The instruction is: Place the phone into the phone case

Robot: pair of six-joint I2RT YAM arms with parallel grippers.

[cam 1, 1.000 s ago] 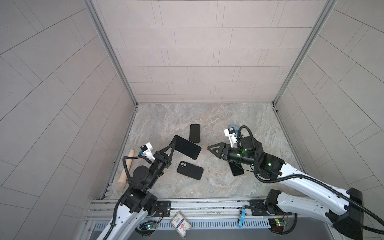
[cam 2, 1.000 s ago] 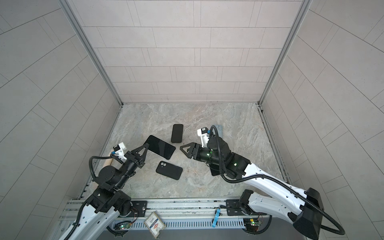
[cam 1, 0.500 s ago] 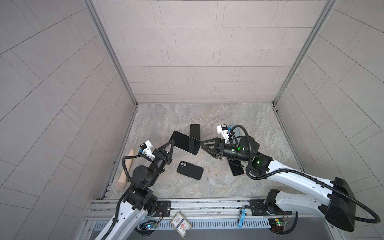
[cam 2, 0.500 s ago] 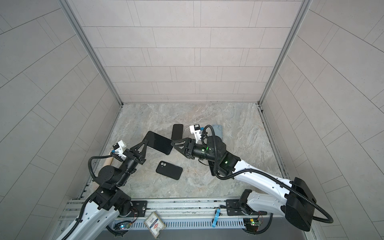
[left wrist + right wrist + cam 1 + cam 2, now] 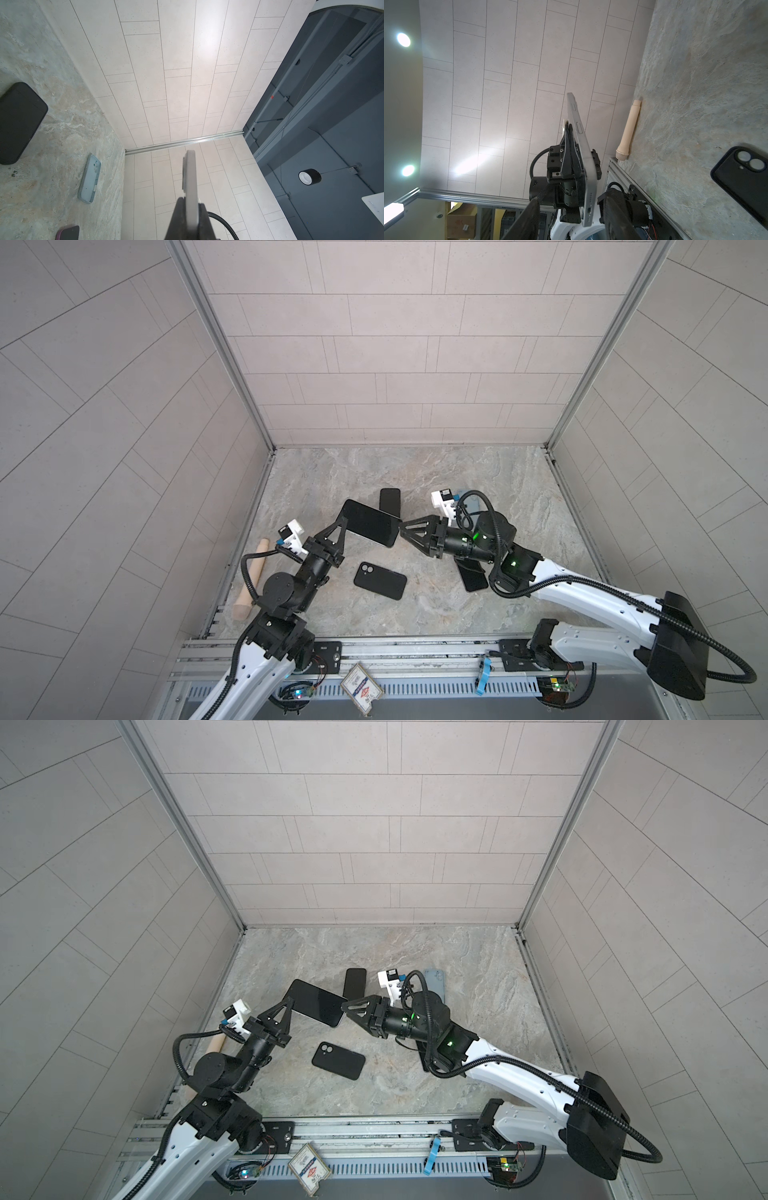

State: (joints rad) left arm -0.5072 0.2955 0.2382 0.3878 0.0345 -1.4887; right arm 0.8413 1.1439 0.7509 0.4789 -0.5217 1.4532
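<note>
The phone (image 5: 370,524), black-screened with a silver edge, hangs tilted above the table in both top views (image 5: 316,1002). My left gripper (image 5: 340,524) is shut on one short end of it; the left wrist view shows the phone (image 5: 190,176) edge-on between the fingers (image 5: 179,209). My right gripper (image 5: 401,529) is open at the phone's other end. In the right wrist view that end of the phone (image 5: 588,207) sits between the spread fingers (image 5: 533,212), with a gap on each side. The black phone case (image 5: 380,580) lies flat on the table below, camera cut-out showing.
A black phone (image 5: 390,502) lies further back, and a dark phone (image 5: 473,578) is partly under my right arm. A blue-grey case (image 5: 434,984) lies behind the right wrist. A wooden pin (image 5: 251,576) rests along the left wall.
My right gripper has swung left to the held phone, and its jaws have narrowed around the free end. My left gripper has lifted the phone slightly and turned it toward the right gripper.
</note>
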